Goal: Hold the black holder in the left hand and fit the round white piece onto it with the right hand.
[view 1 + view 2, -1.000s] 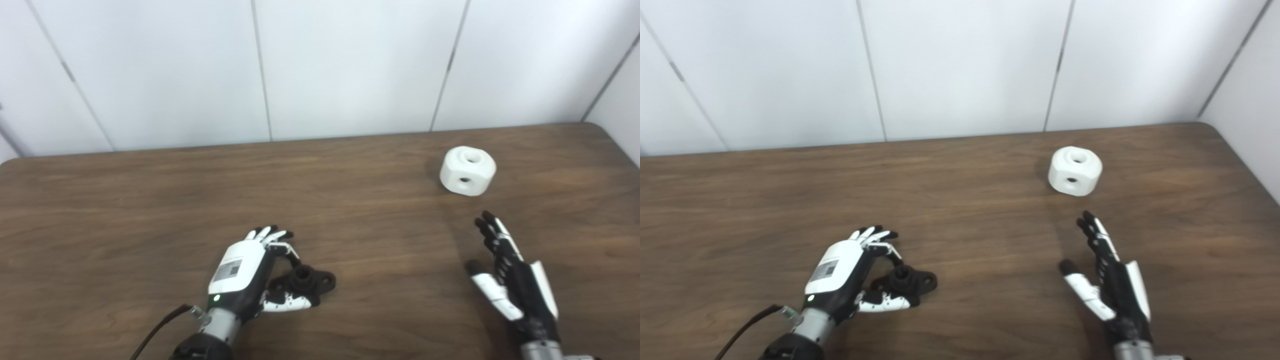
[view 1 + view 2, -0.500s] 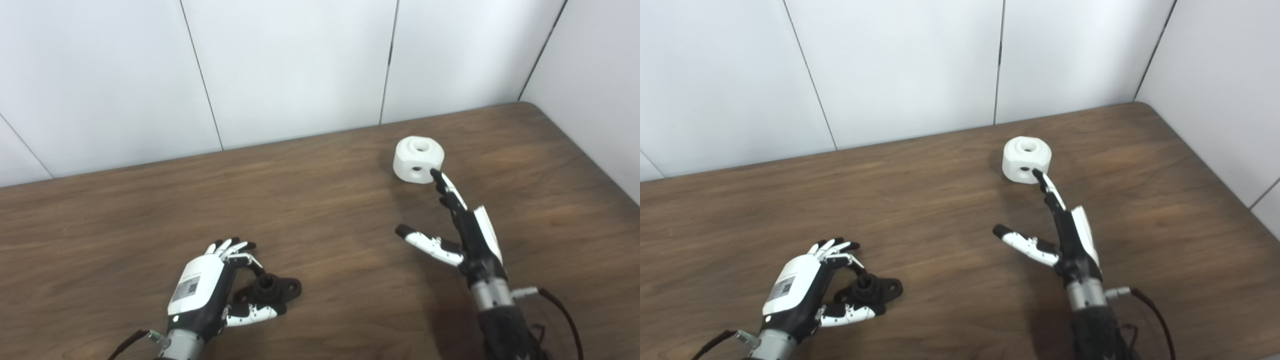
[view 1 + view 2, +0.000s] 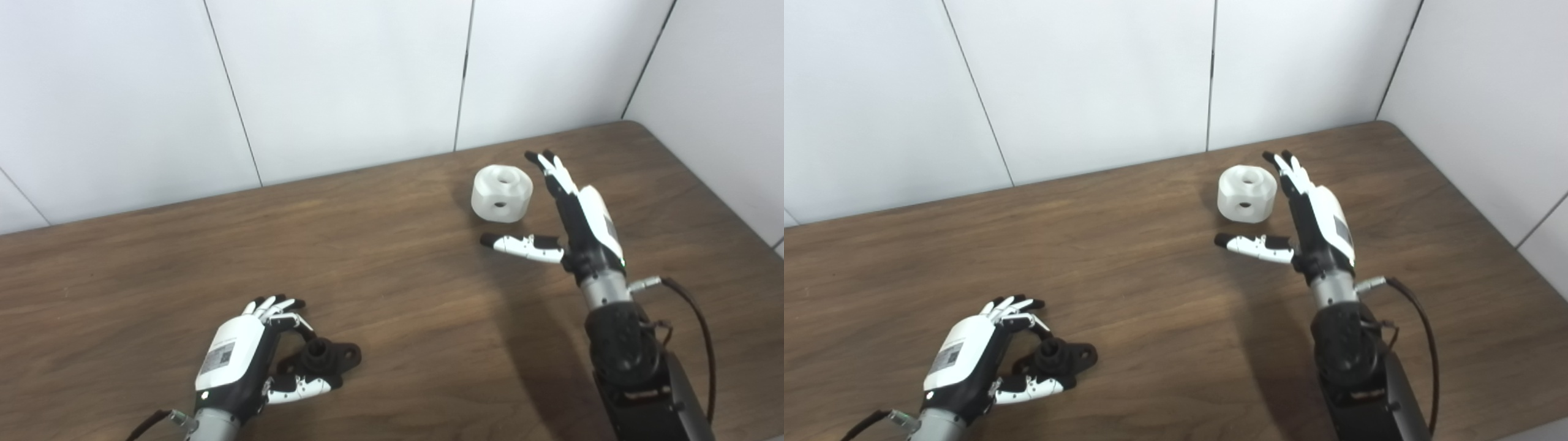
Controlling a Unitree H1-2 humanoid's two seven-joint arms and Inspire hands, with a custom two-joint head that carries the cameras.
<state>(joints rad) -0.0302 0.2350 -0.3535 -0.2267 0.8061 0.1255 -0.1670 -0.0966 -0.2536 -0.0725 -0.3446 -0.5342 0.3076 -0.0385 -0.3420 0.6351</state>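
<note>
The right hand (image 3: 579, 214) is spread and holds nothing: its fingers (image 3: 551, 168) reach along the right side of the round white piece (image 3: 501, 193), and its thumb (image 3: 517, 244) juts out just in front of the piece, so the piece sits in the crook between them, seemingly untouched. It stands on the table (image 3: 398, 282) with one hole facing up and another facing the robot. Well away from the piece, toward the near left, the left hand (image 3: 245, 358) curls loosely around the black holder (image 3: 321, 361), which rests on the table; whether that grasp is firm I cannot tell.
</note>
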